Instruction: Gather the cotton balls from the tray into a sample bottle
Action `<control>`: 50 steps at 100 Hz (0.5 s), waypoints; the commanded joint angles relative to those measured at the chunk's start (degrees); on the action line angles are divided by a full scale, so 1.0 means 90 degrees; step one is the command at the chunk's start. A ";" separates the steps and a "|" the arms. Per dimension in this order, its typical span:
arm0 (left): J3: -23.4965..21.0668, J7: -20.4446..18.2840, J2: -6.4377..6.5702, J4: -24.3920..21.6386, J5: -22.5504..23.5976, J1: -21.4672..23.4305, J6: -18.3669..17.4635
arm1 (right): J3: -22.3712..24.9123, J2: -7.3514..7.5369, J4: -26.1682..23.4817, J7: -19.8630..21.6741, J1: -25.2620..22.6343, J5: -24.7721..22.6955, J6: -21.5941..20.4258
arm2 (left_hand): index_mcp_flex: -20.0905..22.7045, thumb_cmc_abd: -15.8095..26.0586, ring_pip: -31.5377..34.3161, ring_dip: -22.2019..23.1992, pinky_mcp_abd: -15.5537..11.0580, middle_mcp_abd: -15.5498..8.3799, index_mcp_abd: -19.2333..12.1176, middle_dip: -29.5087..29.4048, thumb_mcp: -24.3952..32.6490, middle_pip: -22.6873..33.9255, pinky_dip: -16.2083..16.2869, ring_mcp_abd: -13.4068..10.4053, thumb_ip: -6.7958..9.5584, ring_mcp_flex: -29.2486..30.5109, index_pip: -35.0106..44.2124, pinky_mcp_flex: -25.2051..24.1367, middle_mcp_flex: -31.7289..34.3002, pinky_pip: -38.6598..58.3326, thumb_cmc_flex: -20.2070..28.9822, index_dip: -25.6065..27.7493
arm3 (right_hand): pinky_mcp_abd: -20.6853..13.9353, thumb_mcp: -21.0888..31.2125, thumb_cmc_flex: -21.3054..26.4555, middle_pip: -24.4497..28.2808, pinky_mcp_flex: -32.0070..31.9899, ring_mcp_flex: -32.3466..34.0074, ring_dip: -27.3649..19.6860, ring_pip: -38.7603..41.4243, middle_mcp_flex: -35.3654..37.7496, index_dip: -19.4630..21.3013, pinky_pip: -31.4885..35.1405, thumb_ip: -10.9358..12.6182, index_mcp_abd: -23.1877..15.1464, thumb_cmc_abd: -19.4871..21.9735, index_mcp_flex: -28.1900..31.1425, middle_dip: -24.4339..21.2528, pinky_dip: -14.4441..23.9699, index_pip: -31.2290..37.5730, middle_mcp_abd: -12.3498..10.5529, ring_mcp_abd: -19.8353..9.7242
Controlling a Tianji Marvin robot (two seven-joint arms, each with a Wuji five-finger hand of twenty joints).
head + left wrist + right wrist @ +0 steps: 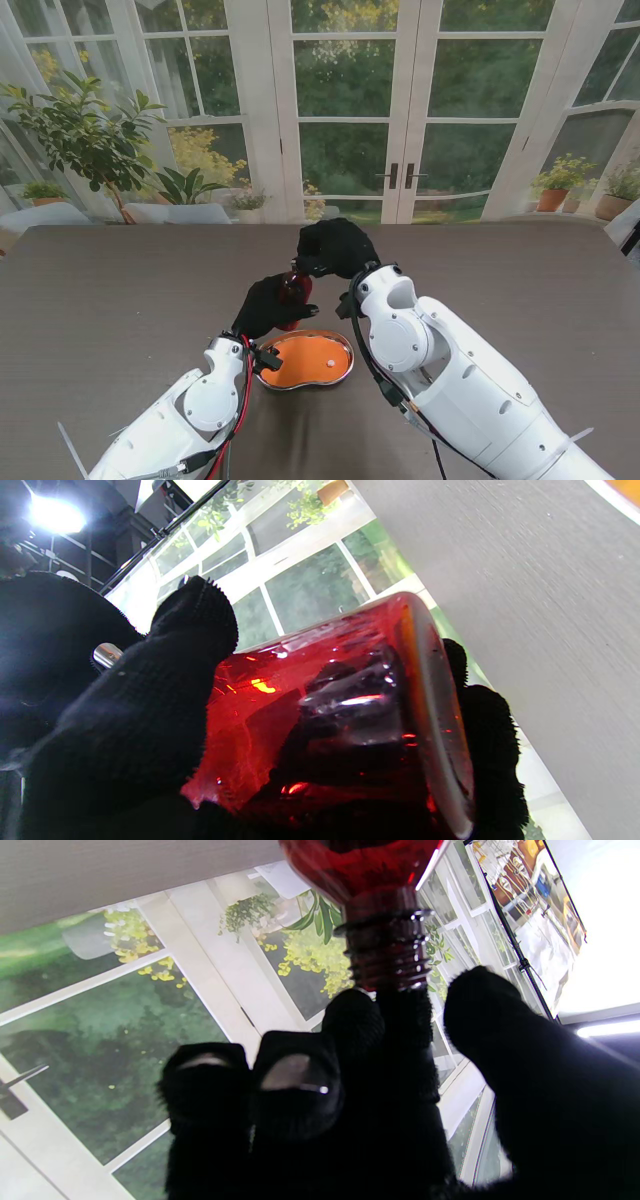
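Room: glazed French doors and potted plants (85,135) behind a dark grey-brown desk (120,290).

Item 1, tray (306,360): kidney-shaped, metal rim, orange inside, on the desk nearest me. In my stand view I see one small pale speck in it; too small to tell whether it is a cotton ball. The left wrist view shows only a corner of the inside of the tray.

Item 2, sample bottle (294,291): red translucent glass, lifted off the desk just beyond the far rim of the tray. From the stand it is only a small red patch between black gloves. The left wrist view shows its wide body (320,715) tilted, with a pale base rim and glossy highlights. The right wrist view alone shows the threaded neck (385,947), bare of any cap.

Item 3, left hand (268,305): black glove, fingers (150,715) wrapped about the bottle body, over the tray's far-left edge.

Item 4, right hand (335,248): black glove, farther from the tray than the bottle, fingertips (352,1020) bunched right at the bottle mouth. I cannot tell whether they pinch anything; whatever lies between them is hidden.
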 commanded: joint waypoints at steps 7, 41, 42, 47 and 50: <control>-0.0008 -0.0111 -0.0043 -0.0050 -0.0011 0.0021 -0.0001 | -0.0003 -0.0009 0.0011 0.0103 -0.0026 0.0000 -0.0024 | 0.0654 0.1312 0.0082 0.0098 -0.0178 -0.0608 -0.1459 0.0042 0.0926 -0.0009 0.0035 0.0106 0.0079 -0.0042 0.0786 -0.0307 0.0379 -0.0212 0.1133 0.0152 | 0.0149 -0.0140 -0.0198 -0.0032 -0.0019 0.0219 0.0041 0.0098 0.0061 0.0031 0.0357 0.0138 0.0123 0.0270 0.0060 -0.0082 0.0069 -0.0110 0.0038 -0.0053; -0.0039 -0.0120 -0.0028 -0.0092 0.0003 0.0059 0.0026 | 0.0017 -0.0012 0.0040 0.0103 -0.0010 0.0028 -0.0024 | 0.0658 0.1310 0.0086 0.0096 -0.0181 -0.0614 -0.1459 0.0038 0.0924 -0.0002 0.0034 0.0093 0.0081 -0.0040 0.0778 -0.0308 0.0381 -0.0212 0.1140 0.0156 | 0.0132 -0.0259 -0.0466 -0.0040 -0.0065 0.0217 0.0030 0.0074 0.0020 0.0241 0.0375 0.0262 0.0180 0.0659 0.0150 -0.0204 0.0083 -0.0445 0.0077 -0.0018; -0.0040 -0.0120 -0.0028 -0.0093 0.0004 0.0060 0.0026 | 0.0018 -0.0013 0.0041 0.0104 -0.0010 0.0030 -0.0025 | 0.0656 0.1315 0.0085 0.0096 -0.0181 -0.0611 -0.1460 0.0038 0.0923 -0.0003 0.0034 0.0096 0.0080 -0.0042 0.0777 -0.0308 0.0379 -0.0212 0.1138 0.0156 | 0.0133 -0.0260 -0.0476 -0.0041 -0.0068 0.0216 0.0029 0.0073 0.0020 0.0243 0.0374 0.0267 0.0188 0.0681 0.0154 -0.0205 0.0083 -0.0452 0.0079 -0.0009; -0.0043 -0.0119 -0.0026 -0.0097 0.0009 0.0064 0.0029 | 0.0023 -0.0013 0.0044 0.0104 -0.0010 0.0037 -0.0024 | 0.0656 0.1315 0.0085 0.0096 -0.0181 -0.0614 -0.1463 0.0038 0.0921 -0.0002 0.0034 0.0098 0.0080 -0.0042 0.0778 -0.0309 0.0379 -0.0212 0.1137 0.0158 | 0.0136 -0.0256 -0.0505 -0.0044 -0.0071 0.0214 0.0026 0.0066 0.0016 0.0255 0.0373 0.0295 0.0198 0.0780 0.0171 -0.0210 0.0083 -0.0479 0.0082 0.0022; -0.0046 -0.0120 -0.0025 -0.0101 0.0008 0.0067 0.0031 | 0.0026 -0.0013 0.0046 0.0106 -0.0010 0.0041 -0.0025 | 0.0653 0.1318 0.0085 0.0096 -0.0181 -0.0615 -0.1461 0.0038 0.0919 -0.0003 0.0034 0.0096 0.0079 -0.0042 0.0776 -0.0309 0.0377 -0.0212 0.1136 0.0157 | 0.0137 -0.0259 -0.0515 -0.0047 -0.0072 0.0215 0.0024 0.0062 0.0013 0.0262 0.0373 0.0306 0.0198 0.0804 0.0174 -0.0213 0.0083 -0.0491 0.0087 0.0017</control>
